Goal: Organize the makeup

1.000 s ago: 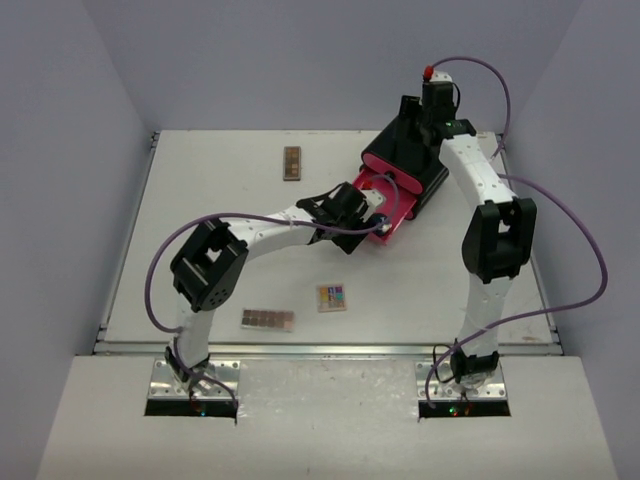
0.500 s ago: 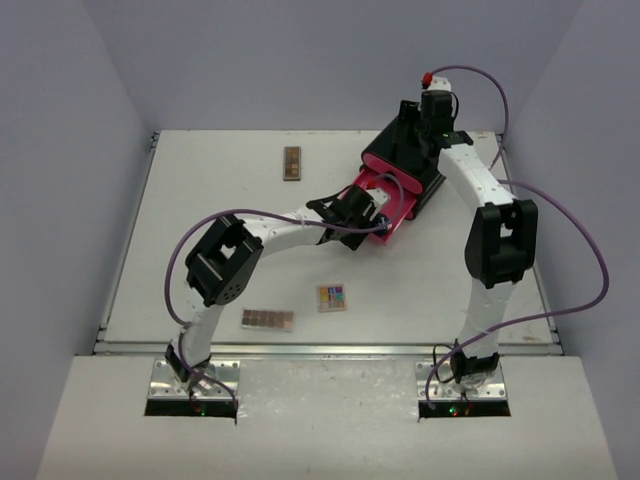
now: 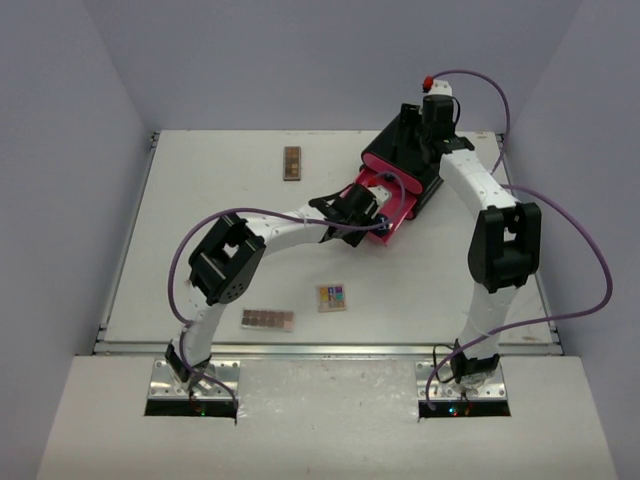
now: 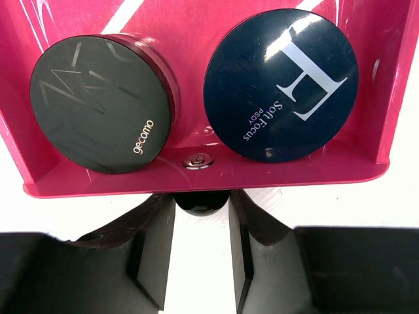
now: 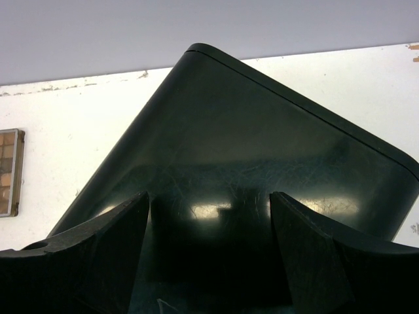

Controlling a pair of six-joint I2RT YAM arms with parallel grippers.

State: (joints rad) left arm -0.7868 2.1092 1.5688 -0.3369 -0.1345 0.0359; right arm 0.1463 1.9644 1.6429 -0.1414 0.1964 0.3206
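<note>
A pink drawer (image 4: 196, 19) stands pulled out of the black box (image 3: 405, 155). It holds a round black compact (image 4: 98, 104) and a round navy compact (image 4: 281, 85). My left gripper (image 4: 201, 208) is closed on the drawer's black knob (image 4: 201, 201), a finger touching each side; it also shows in the top view (image 3: 372, 222). My right gripper (image 5: 209, 196) is open, its fingers spread over the top of the box (image 5: 262, 131). A brown palette (image 3: 291, 162) lies at the back, another brown palette (image 3: 267, 319) and a multicoloured palette (image 3: 332, 297) near the front edge.
The box sits at the back right of the white table (image 3: 200, 220), turned at an angle. The back brown palette also shows in the right wrist view (image 5: 8, 171). Purple cables loop off both arms. Grey walls close in the table on three sides.
My left arm has shifted a little toward the box and closed on the drawer knob. My right wrist has stayed over the box.
</note>
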